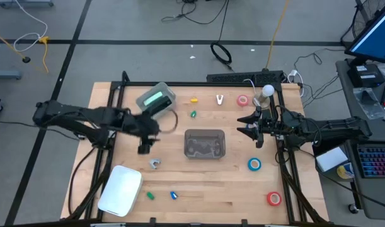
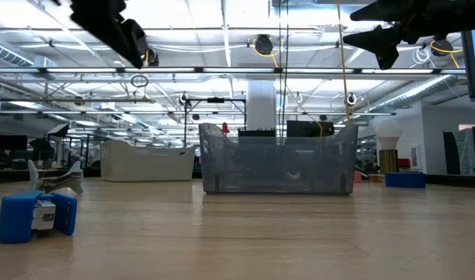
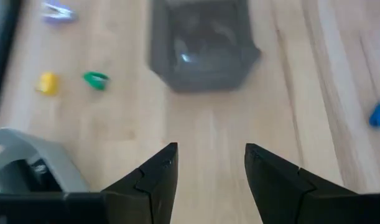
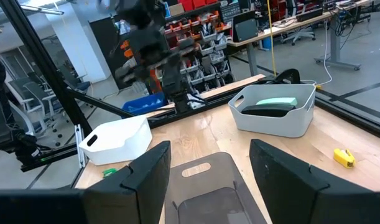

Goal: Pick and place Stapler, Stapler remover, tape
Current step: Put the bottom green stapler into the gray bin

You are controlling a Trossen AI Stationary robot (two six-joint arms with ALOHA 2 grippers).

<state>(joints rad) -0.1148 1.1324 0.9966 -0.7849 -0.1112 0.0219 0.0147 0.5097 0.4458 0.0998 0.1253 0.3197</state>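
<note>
Hovering above the pale wood-grain table [image 1: 211, 189], the left gripper [image 1: 144, 148] had its two dark, wedge-shaped fingers [image 3: 153, 180] parted, with nothing between them but bare planks. Ahead of it sat the smoky, translucent grey bin [image 1: 204, 143], a rounded rectangular tub; something pale lay in its bottom, though the blur left its contents unclear. Just behind this gripper stood a grey plastic tub [image 1: 155, 98] with handle cut-outs, tilted, and in it lay the stapler [image 4: 277, 101], a mint-green oblong bar resting on a dark object. On the gripper's near side lay a white rounded tray [image 1: 120, 190], and just beside its fingertips a small silvery metal piece [image 1: 155, 164].

The right gripper [image 1: 247, 125] hung well off the wood, released too, its blocky black fingers [image 4: 147, 171] spread and empty, pointing across the grey bin. The tape showed as separate glossy rings with pale centres: a pinkish-red roll [image 1: 243, 100] just behind this gripper, a blue roll [image 1: 254, 165] in front of it, and a red roll [image 1: 274, 198] farther out toward the table's front edge.

Small plastic bits dotted the boards: a yellow piece [image 1: 193, 99], a green piece [image 1: 193, 114], a white V-shaped clip [image 1: 220, 99], plus a green bit [image 1: 150, 196] and a blue bit [image 1: 173, 195] near the white tray
</note>
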